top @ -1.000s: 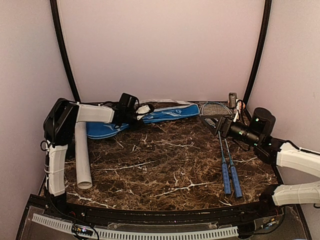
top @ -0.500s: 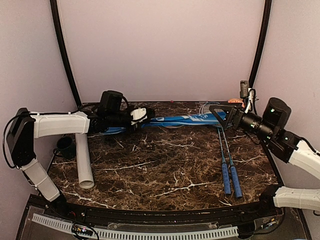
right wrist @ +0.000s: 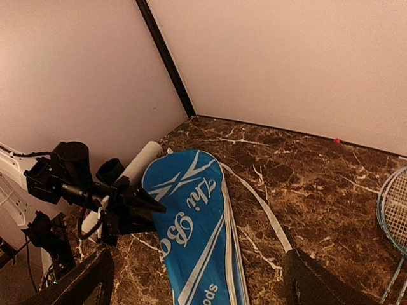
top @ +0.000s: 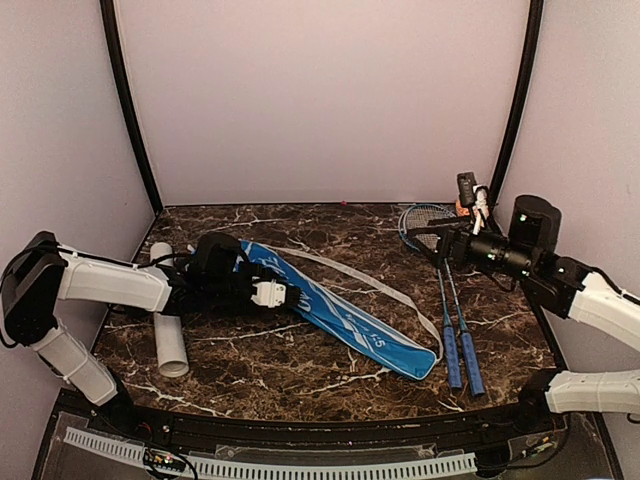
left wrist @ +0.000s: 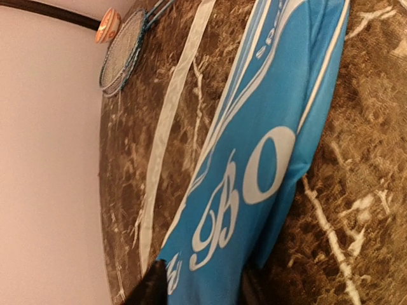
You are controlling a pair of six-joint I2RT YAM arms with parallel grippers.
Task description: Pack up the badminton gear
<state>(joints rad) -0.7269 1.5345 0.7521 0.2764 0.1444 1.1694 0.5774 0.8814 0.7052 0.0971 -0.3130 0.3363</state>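
Observation:
The blue racket cover (top: 335, 312) with white lettering lies flat and slantwise across the table, wide end at the left. Its white strap (top: 372, 285) trails along its far side. My left gripper (top: 272, 294) rests low at the wide end, jaws partly apart, with nothing between its fingers (left wrist: 152, 287). Two blue-handled rackets (top: 452, 340) lie side by side at the right, heads toward the back corner. My right gripper (top: 440, 240) hangs open above their shafts, holding nothing. The long white tube (top: 165, 325) lies at the left.
A small orange-patterned bowl (left wrist: 108, 24) sits in the back right corner beyond the racket heads (left wrist: 121, 54). A black cup (right wrist: 109, 170) stands by the tube's far end (right wrist: 137, 164). Walls close in the table on three sides.
The cover was stretched along the back edge and now lies slantwise across the middle. My left arm has drawn toward the near side and risen slightly, its jaws parting. The right gripper shifted slightly.

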